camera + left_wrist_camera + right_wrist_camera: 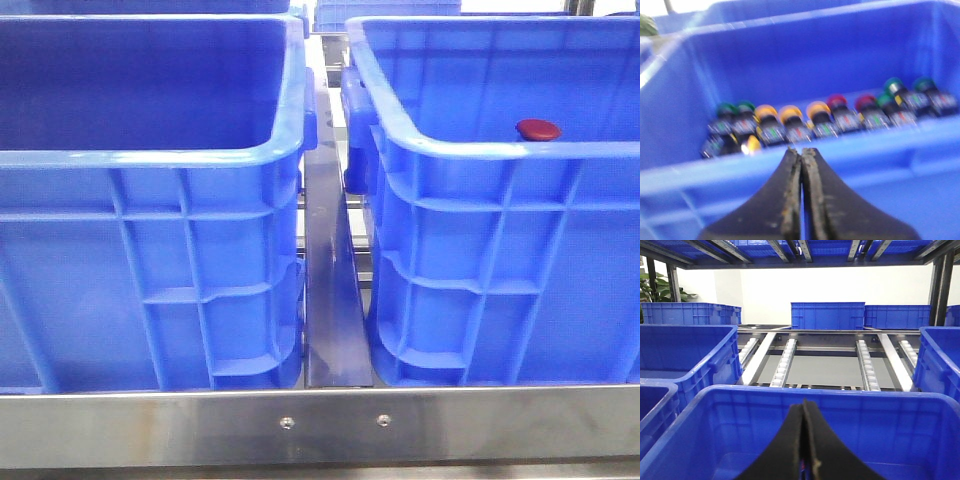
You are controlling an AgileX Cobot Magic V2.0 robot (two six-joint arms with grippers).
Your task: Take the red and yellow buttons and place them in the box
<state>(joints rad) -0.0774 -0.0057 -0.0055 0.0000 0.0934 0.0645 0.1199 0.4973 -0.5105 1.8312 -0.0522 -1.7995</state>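
Blue box (pixel 500 150) at 3 o'clock holds one red button (pixel 538 129); more buttons (pixel 790 122) sit in a crate (pixel 790 55) under left claw (pixel 801 155). Both claws clenched, empty; right claw (pixel 804 407) over a crate. Pick pending: open left claw, descend on a yellow cap.

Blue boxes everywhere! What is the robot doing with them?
It is sorting little push buttons. The left gripper hangs shut and empty above a blue crate holding a row of buttons with green, orange-yellow and red caps. The right gripper is shut too, over another crate. In the front view, one red button shows inside the right-hand crate. Nothing is being carried right now.
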